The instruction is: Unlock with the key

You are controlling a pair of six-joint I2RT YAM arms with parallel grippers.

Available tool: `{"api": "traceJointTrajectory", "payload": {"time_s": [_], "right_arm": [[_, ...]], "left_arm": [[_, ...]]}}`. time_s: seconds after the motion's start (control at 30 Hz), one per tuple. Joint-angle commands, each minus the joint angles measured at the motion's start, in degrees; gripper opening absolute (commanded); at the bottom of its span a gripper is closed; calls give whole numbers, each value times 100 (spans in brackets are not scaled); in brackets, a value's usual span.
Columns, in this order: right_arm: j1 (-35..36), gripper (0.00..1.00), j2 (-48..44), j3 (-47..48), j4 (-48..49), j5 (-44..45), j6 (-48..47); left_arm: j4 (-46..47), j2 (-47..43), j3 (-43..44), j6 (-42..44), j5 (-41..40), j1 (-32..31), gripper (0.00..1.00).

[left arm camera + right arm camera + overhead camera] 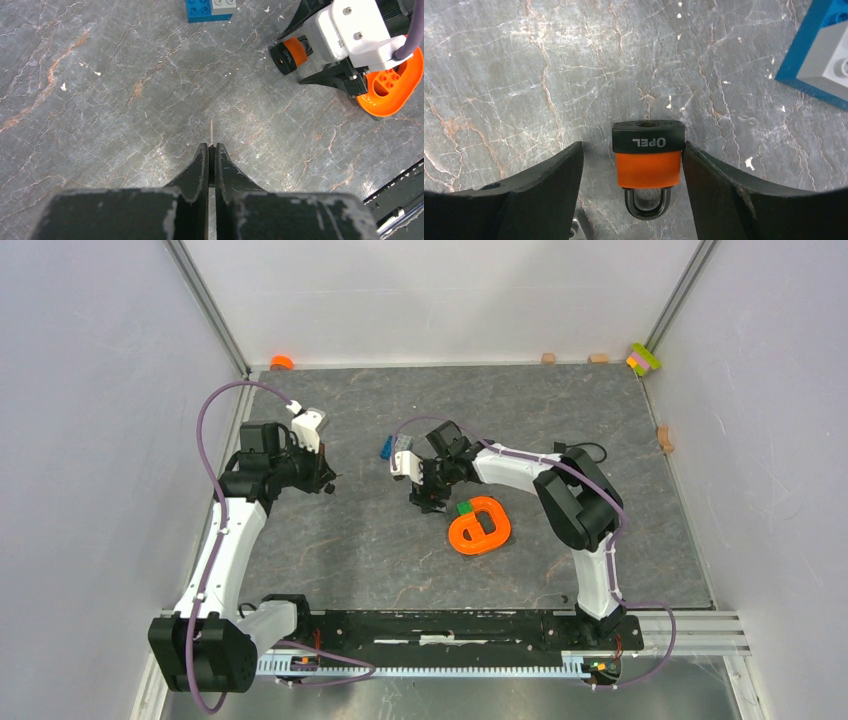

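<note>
Left end effector (212,148) clamped shut on key (212,131)

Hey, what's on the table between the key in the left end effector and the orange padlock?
Only bare table lies between the key and the padlock, clearest in the left wrist view.

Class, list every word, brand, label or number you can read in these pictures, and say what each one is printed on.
"OPEL": white letters on the black end of the orange padlock, seen upside down in the right wrist view.
The same print shows on that padlock in the left wrist view, but is too small to read with certainty.
The blue and grey bricks bear no mark that can be read.
No other text can be read in any view.
</note>
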Motion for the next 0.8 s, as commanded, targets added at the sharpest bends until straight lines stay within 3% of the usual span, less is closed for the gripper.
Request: {"api": "traceJointTrajectory", "payload": {"time_s": [0.0,0.27,0.47,0.77], "right_arm": [[-18,75,214,202,-237,-215,-394],[-166,63,339,335,-442,-406,-574],[-297,69,304,341,-602,-431,-820],[-331,70,435,343,-458,-620,-828]], "left_arm": [[137,22,52,76,156,5,6],[103,34,78,46,162,1,6],[96,45,93,41,147,7,6],[101,94,96,41,138,7,6]]}}
